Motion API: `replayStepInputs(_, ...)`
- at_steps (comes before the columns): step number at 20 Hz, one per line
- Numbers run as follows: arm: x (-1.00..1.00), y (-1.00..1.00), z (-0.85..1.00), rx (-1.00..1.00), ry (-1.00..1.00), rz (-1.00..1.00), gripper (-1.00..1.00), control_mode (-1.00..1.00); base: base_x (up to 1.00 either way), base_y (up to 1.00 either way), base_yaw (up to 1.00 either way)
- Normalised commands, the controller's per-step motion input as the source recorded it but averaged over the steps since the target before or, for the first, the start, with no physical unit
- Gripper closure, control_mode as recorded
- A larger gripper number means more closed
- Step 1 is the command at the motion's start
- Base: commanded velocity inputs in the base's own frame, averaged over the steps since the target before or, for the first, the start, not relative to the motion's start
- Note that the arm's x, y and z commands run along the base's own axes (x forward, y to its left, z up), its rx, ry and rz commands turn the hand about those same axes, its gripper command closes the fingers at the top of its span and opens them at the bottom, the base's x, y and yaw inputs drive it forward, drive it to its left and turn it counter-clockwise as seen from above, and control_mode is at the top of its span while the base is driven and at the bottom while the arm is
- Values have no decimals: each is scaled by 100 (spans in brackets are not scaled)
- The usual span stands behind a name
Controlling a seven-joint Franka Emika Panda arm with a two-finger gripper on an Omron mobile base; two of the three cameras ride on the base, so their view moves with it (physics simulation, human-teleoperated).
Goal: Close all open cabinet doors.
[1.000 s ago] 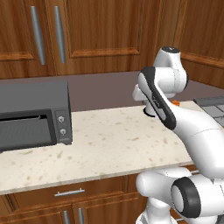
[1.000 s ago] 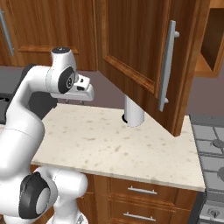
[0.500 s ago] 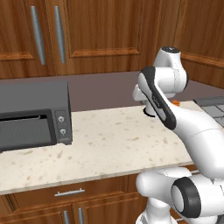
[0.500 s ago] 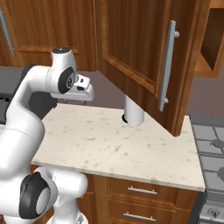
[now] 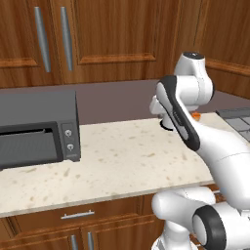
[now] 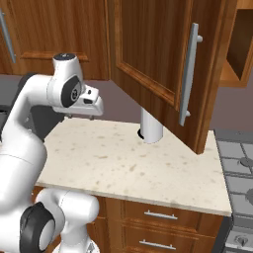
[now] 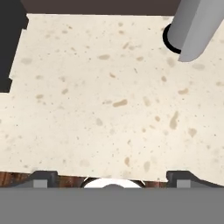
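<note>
In the right base view, one tall reddish-brown cabinet door stands swung open over the counter, its long silver bar handle facing me. Behind it on the right is the open cabinet's inside. Two more cabinet doors at the upper left lie flush and shut, with vertical handles. My hand hovers over the counter's left part, left of and below the open door, pointing down. My gripper is open, its fingertips wide apart with nothing between them.
A dark toaster oven sits at the left end of the speckled counter. A grey cylinder stands under the open door. A stove adjoins the counter on the right. Drawer fronts run below.
</note>
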Motion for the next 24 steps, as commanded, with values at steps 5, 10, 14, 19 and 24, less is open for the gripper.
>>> replayStepInputs(5,-65,30,44,-14,-43,0,-100,-100,0,0,0)
replayStepInputs(10,-41,19,74,-9,-42,0,-100,-100,0,0,0)
replayStepInputs(14,-24,-1,77,0,-45,0,-100,-100,0,0,0)
replayStepInputs(19,-30,-3,50,-1,-45,0,-100,-100,0,0,0)
replayStepInputs(24,-33,0,50,0,-26,-1,-100,-100,0,0,0)
